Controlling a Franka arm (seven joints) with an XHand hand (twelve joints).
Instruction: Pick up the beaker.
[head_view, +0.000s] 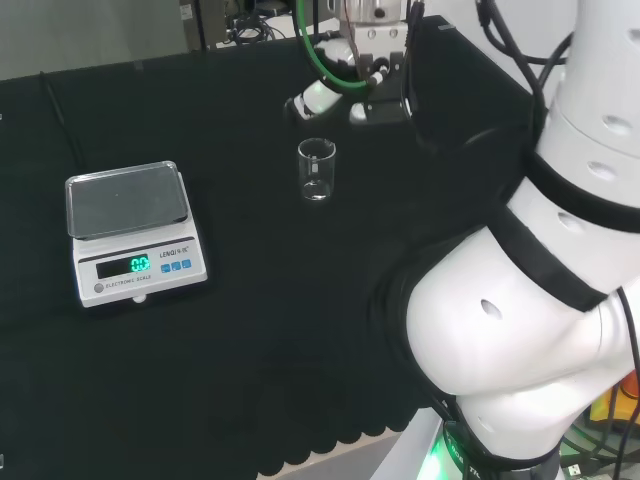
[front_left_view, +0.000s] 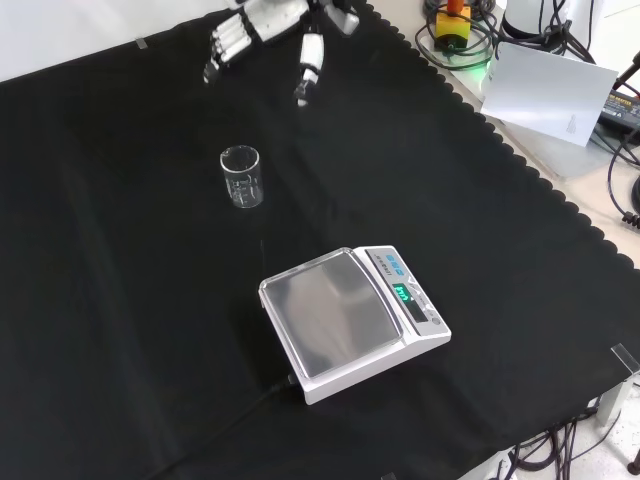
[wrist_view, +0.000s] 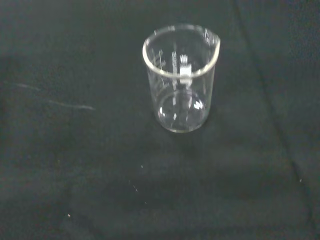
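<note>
Beaker upright on the counter, upper left of centre in the front view, empty as far as can be seen, mouth up — free to be taken from the side. Hand hangs at the top edge of that view, well apart from the beaker, fingers straight and spread, holding nothing — likely set wide to fit round the glass. Scale sits lower centre, clear of the approach.

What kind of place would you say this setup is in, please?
Probably a laboratory bench for robot trials: a clear glass beaker and a digital scale stand on black cloth, with the robot's hand hovering nearby.
</note>
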